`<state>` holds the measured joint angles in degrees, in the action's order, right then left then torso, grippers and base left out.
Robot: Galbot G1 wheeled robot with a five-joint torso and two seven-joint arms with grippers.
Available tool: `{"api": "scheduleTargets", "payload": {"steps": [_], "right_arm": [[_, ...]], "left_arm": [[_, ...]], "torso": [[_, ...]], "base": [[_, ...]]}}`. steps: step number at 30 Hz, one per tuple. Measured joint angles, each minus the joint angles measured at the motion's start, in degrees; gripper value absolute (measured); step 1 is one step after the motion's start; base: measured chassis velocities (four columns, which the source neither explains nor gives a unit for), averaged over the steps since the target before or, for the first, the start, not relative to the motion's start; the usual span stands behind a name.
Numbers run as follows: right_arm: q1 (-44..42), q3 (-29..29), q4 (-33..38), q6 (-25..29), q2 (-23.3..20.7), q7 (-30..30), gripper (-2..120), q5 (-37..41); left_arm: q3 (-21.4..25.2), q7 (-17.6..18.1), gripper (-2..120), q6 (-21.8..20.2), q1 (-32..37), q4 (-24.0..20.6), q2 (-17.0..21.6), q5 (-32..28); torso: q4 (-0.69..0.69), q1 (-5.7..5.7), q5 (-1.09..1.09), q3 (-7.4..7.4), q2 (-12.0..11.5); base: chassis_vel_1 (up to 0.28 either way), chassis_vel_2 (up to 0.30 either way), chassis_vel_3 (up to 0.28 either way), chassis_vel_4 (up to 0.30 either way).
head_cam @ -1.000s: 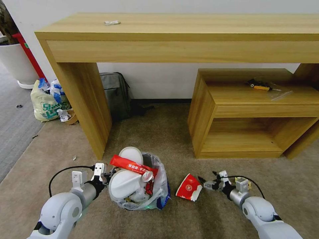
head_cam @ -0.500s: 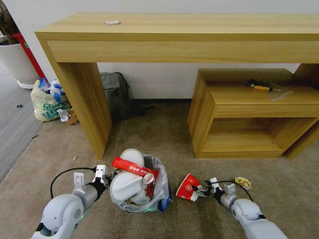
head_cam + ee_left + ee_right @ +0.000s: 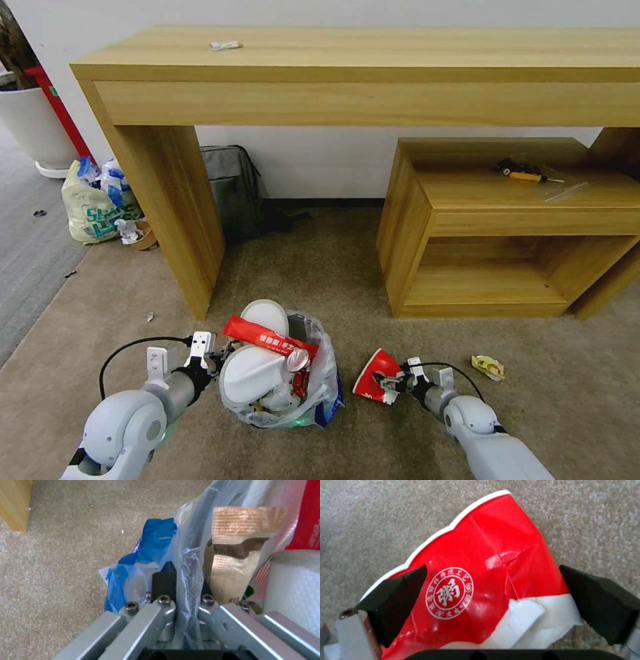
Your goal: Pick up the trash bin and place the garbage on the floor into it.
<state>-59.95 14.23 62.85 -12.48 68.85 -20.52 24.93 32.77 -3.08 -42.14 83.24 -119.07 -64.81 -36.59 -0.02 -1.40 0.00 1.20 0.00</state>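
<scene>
Head view: beige carpet floor (image 3: pixel 320 267) under wooden desk (image 3: pixel 360 73) w/ low shelf unit (image 3: pixel 507 227) at right. Grey backpack (image 3: pixel 233 190) against wall, pale-yellow shopping bag (image 3: pixel 93 207) at far left. Trash bin (image 3: pixel 280 373) stood stuffed on floor, left gripper (image 3: pixel 217 353) clamped on its bag rim. Right gripper (image 3: pixel 493 600) spread wide around crushed red paper cup (image 3: pixel 480 580), round white Chinese seal, unreadable.

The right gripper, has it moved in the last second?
Yes. The right gripper has slid left, away from the yellow wrapper, and its open jaws now straddle the crushed red paper cup on the carpet.
</scene>
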Motion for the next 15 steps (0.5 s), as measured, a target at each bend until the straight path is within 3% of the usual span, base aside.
{"api": "scheduleTargets", "payload": {"steps": [8,15], "right_arm": [[1.51,-0.06,-3.2,1.02,1.51,0.21,99,-0.46],[1.89,0.22,-3.96,1.36,2.0,0.31,79,-0.75]], "left_arm": [[-0.1,-0.01,0,0.0,-0.07,0.0,0.05,0.02],[-0.22,-0.01,0,0.0,-0.09,-0.06,0.07,0.08]], "torso": [[-0.01,0.0,-0.02,-0.01,0.0],[-0.04,0.0,-0.04,-0.01,0.01]], "base": [[0.0,0.0,0.0,0.0],[0.0,0.0,0.0,0.0]]}}
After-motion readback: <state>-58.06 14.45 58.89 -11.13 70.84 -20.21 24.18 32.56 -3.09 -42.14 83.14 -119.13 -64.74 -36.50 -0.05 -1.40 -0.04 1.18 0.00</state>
